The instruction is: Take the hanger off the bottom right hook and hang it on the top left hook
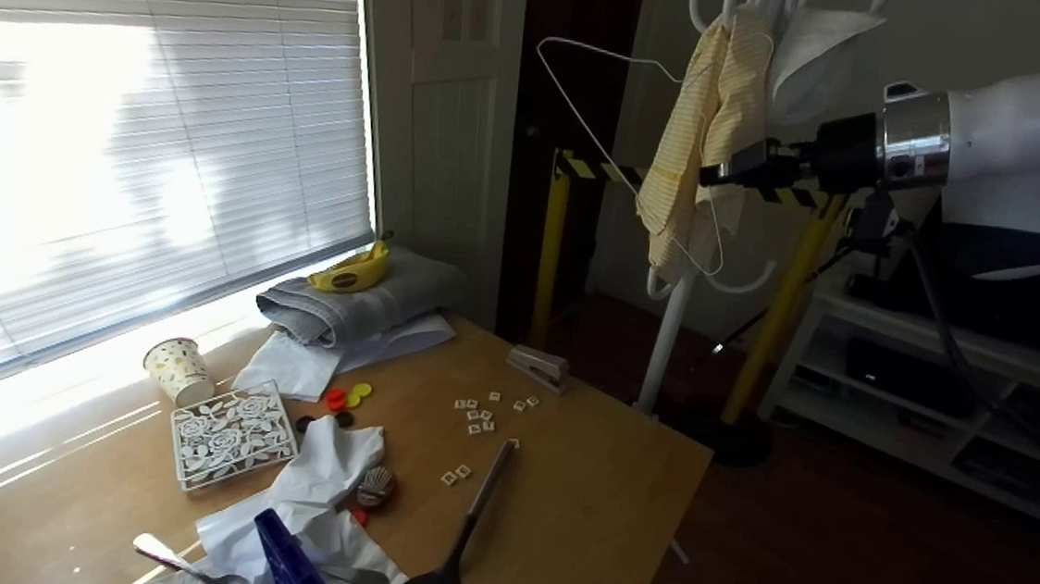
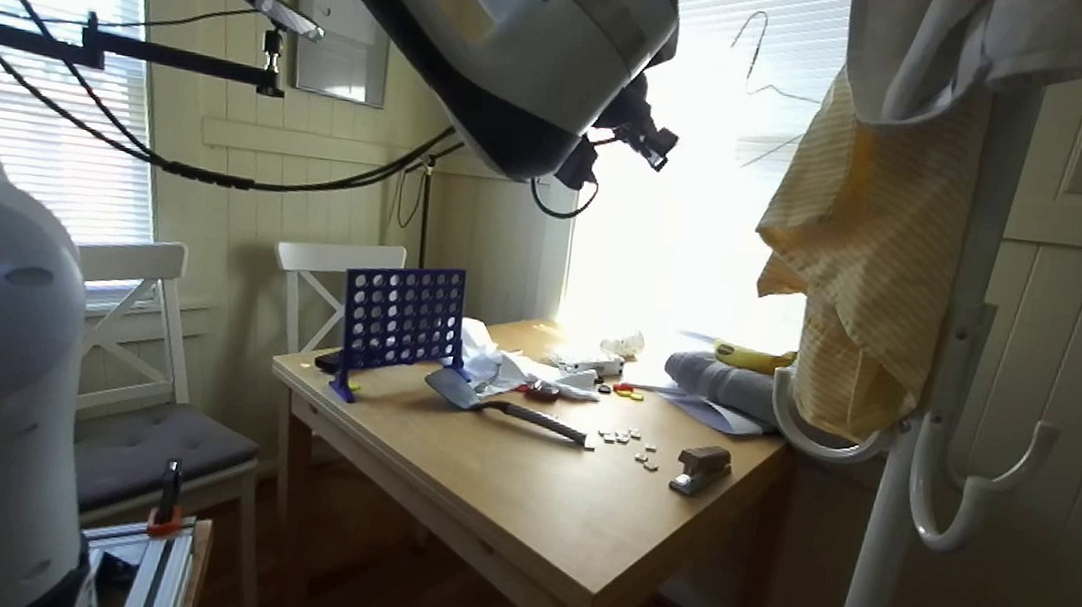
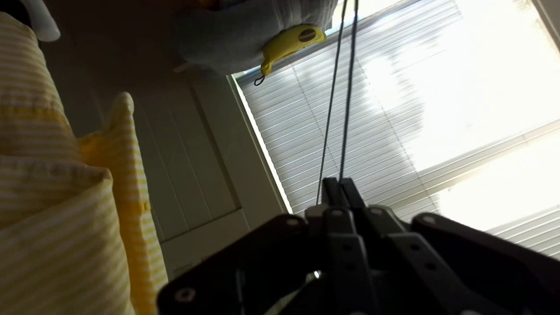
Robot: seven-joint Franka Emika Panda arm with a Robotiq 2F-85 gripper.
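The hanger [image 1: 588, 132], a thin wire triangle, is held in the air beside the white coat rack [image 1: 665, 341]. Parts of its wire also show against the window [image 2: 753, 64]. In the wrist view the wire [image 3: 349, 87] runs between the fingertips of my gripper [image 3: 340, 181], which is shut on it. In both exterior views the gripper [image 1: 713, 174] [image 2: 663, 149] is near the pale yellow garment [image 1: 694, 148]. The top left hook [image 1: 696, 11] is above that garment. The bottom right hook [image 1: 753, 282] is just beside the hanger's lower corner; whether they touch, I cannot tell.
A white cloth item [image 1: 807, 64] hangs at the rack's upper right. The yellow garment is close at the left in the wrist view [image 3: 52, 218]. A wooden table [image 1: 595, 521] bears a folded grey towel [image 1: 390, 296], a stapler [image 1: 537, 365] and a spatula [image 1: 486, 494].
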